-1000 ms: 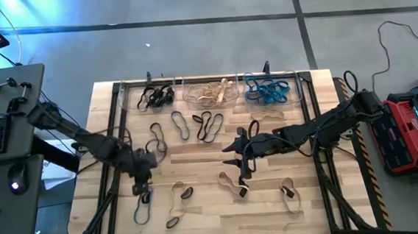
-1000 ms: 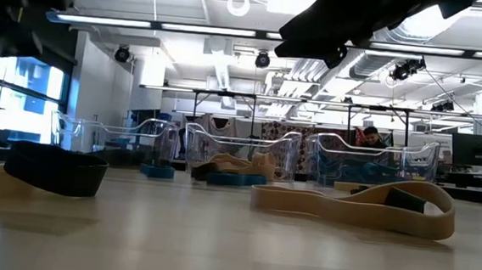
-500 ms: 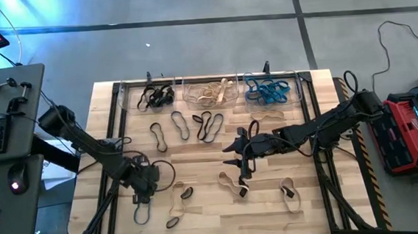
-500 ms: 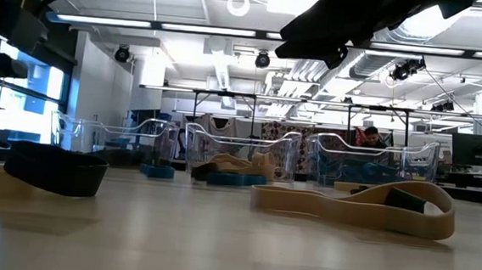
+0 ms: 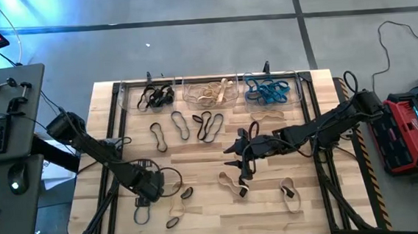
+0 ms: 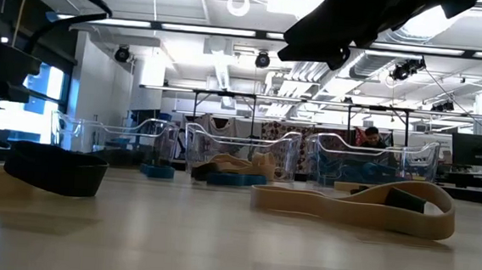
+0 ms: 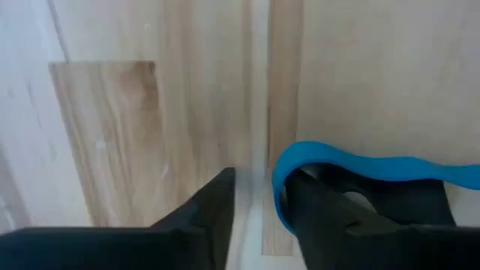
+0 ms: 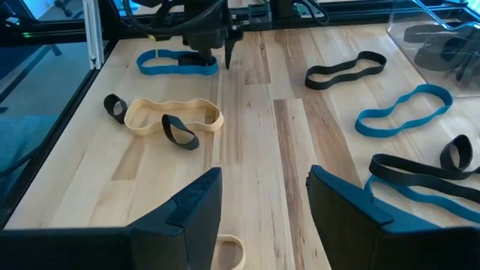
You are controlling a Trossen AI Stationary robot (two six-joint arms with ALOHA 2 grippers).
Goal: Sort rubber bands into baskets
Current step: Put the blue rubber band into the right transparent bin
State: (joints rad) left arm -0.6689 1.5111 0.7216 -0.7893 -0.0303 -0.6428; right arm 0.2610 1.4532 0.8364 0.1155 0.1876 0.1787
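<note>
High view shows three clear plastic baskets [image 5: 211, 93] at 12 o'clock partly filled, many thin rubber bands [image 5: 208, 123] left on the wooden desk [image 5: 208, 213], the left tool [image 7: 255, 199] open around a blue band [image 7: 352, 169], and the right tool [image 8: 262, 206] open, empty.

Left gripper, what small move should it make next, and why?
Probably shut the left gripper on the blue rubber band: its jaws stand open low over the wood table, and the band's end curls around one finger, inside the gap. The right gripper waits mid-table.
</note>
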